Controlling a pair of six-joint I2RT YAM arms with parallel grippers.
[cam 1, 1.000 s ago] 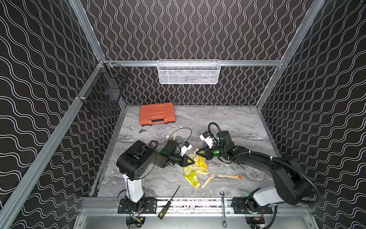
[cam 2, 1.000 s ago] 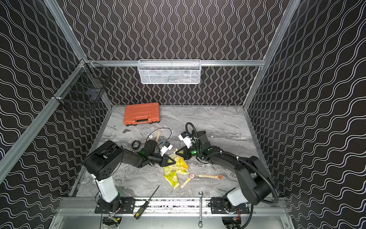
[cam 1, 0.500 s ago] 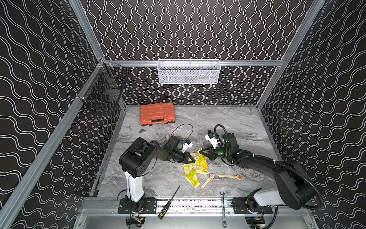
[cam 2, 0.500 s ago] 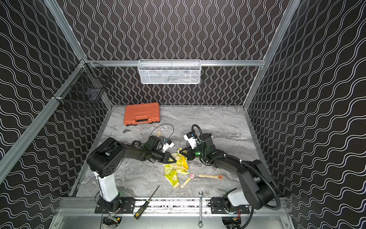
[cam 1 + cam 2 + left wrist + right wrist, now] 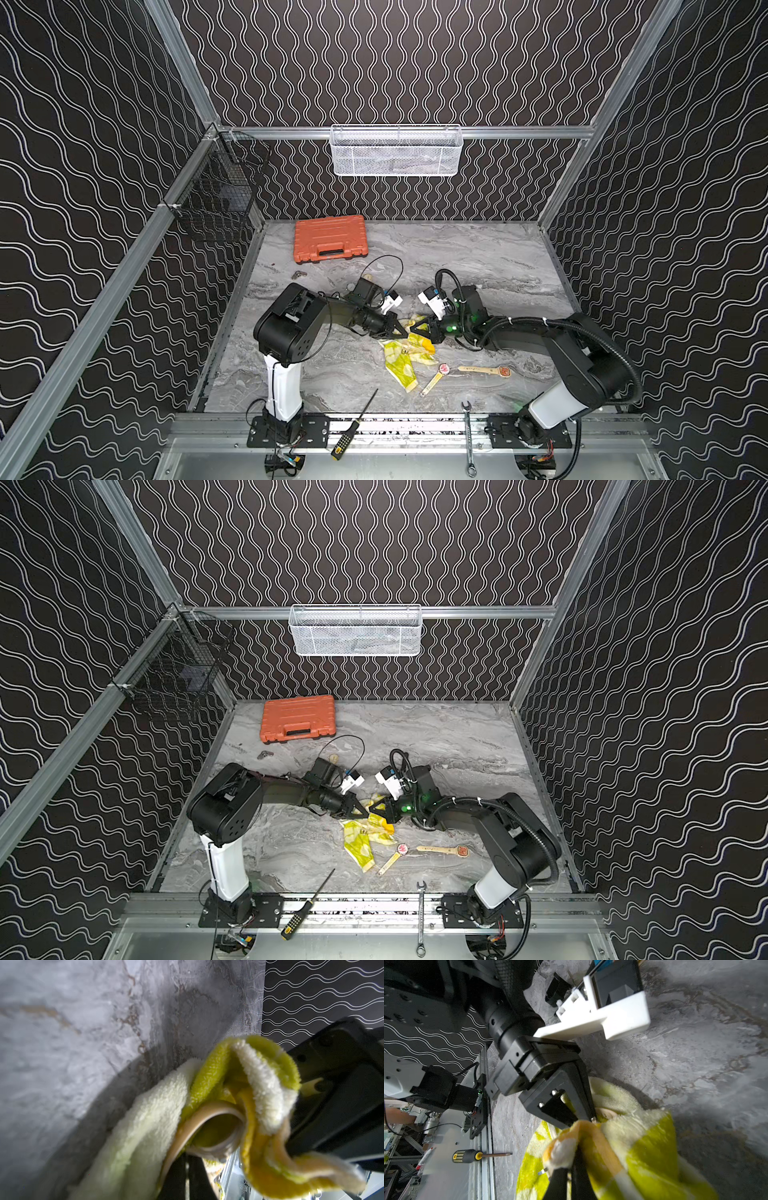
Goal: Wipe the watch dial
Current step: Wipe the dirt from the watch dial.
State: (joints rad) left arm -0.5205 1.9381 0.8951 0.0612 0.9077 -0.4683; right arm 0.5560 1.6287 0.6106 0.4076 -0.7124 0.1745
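The watch [image 5: 216,1136] has a beige strap [image 5: 182,1132] and a round case. My left gripper [image 5: 188,1167] is shut on it by the strap, low over the table. A yellow and white cloth [image 5: 268,1093] is wrapped over the case and covers most of the dial. My right gripper [image 5: 572,1167] is shut on that cloth [image 5: 645,1147]. In both top views the left gripper [image 5: 400,331] [image 5: 360,812] and the right gripper [image 5: 417,328] [image 5: 375,808] meet tip to tip at the table's middle. The cloth [image 5: 401,359] [image 5: 365,839] trails toward the front.
Two more watches [image 5: 484,369] [image 5: 433,377] lie right of the cloth's end. An orange case [image 5: 330,238] sits at the back left. A screwdriver [image 5: 355,424] and a wrench [image 5: 468,440] rest on the front rail. A white basket [image 5: 395,149] and a black wire basket [image 5: 216,195] hang on the walls.
Half a second ago the right gripper stood slightly further right of the left one. It has come back tip to tip with it. Both stayed shut.
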